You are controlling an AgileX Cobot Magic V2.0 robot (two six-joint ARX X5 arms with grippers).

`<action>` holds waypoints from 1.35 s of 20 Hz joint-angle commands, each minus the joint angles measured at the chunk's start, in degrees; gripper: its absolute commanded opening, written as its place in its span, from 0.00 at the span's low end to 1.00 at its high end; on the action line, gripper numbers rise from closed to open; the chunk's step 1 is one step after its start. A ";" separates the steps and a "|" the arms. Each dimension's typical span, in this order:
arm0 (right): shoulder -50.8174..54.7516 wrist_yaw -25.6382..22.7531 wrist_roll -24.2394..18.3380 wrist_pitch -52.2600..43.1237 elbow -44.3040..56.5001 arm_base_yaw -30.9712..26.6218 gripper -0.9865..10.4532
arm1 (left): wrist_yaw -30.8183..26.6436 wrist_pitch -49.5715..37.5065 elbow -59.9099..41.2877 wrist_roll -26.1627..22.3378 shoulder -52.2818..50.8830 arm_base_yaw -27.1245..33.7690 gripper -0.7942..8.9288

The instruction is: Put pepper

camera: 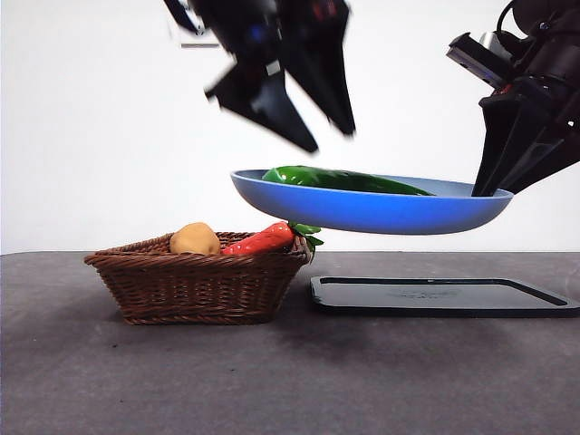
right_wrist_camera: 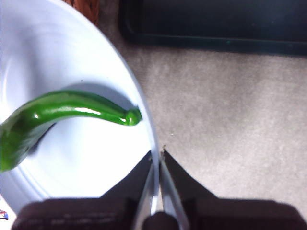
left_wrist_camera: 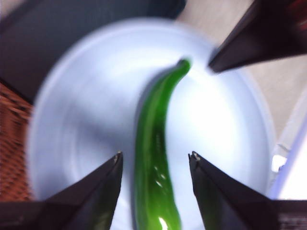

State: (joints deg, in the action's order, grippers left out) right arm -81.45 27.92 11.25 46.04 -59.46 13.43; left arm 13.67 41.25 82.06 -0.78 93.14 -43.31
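1. Fingers of the left gripper stood wide apart and held nothing; in the left wrist view the pepper lay directly in the gap between them, its long axis running away from the camera, parallel to the jaws.
2. In the front view the left gripper hung in the upper centre of the frame, tips pointed down and clear of the pepper below, with visible air between. Motion blur marked both views of it.
3. The right gripper was clamped narrowly on the rim of the blue plate; in the front view it entered from the upper right and held the blue plate aloft at its right edge.
4. The pepper rested on the plate, lying lengthwise left to right in the front view, with its slim curled end towards the right gripper.
5. Below, at lower left, a wicker basket held a potato and a red vegetable with green top; a dark tray lay at lower right, beneath the raised plate.
6. Judgement: the left gripper was the nearer free tool, positioned straight above the pepper. A grasp would call for descent with the jaws closing across the pepper's width.
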 commanded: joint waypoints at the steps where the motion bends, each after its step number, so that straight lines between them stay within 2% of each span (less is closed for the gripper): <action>1: -0.52 0.50 0.31 -0.59 -1.27 -0.15 0.09 | -0.04 0.94 0.92 0.50 -2.80 -0.59 0.34; 4: -0.52 0.46 0.37 -1.64 -1.27 -1.99 0.09 | -0.15 1.77 0.92 0.28 -8.59 -0.31 0.34; 7: -0.52 0.42 1.38 -4.02 -1.49 -6.27 0.09 | -0.24 2.27 0.92 0.13 -14.38 0.63 0.34; 11: -2.27 0.24 4.94 -10.29 -1.99 -12.68 0.09 | -0.39 2.67 0.92 0.15 -20.46 1.51 0.34; 14: -8.11 0.22 6.73 -12.55 -4.44 -15.69 0.09 | -0.42 2.73 0.92 0.17 -23.15 1.51 0.34; 21: -22.32 0.02 7.39 -16.50 -9.70 -16.44 0.09 | -0.59 3.85 0.92 0.61 -24.13 1.51 0.34; 25: -25.11 -2.99 7.13 -17.57 -9.73 -16.46 0.09 | -0.76 3.85 0.92 0.63 -24.13 1.51 0.34; 27: -25.29 -2.95 6.78 -17.62 -9.73 -16.48 0.09 | -1.68 3.89 0.92 0.76 -24.13 1.51 0.34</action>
State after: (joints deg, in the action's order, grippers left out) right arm -105.78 24.88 18.22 28.99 -67.88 -3.03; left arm 12.27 45.43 82.06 -0.38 68.53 -41.41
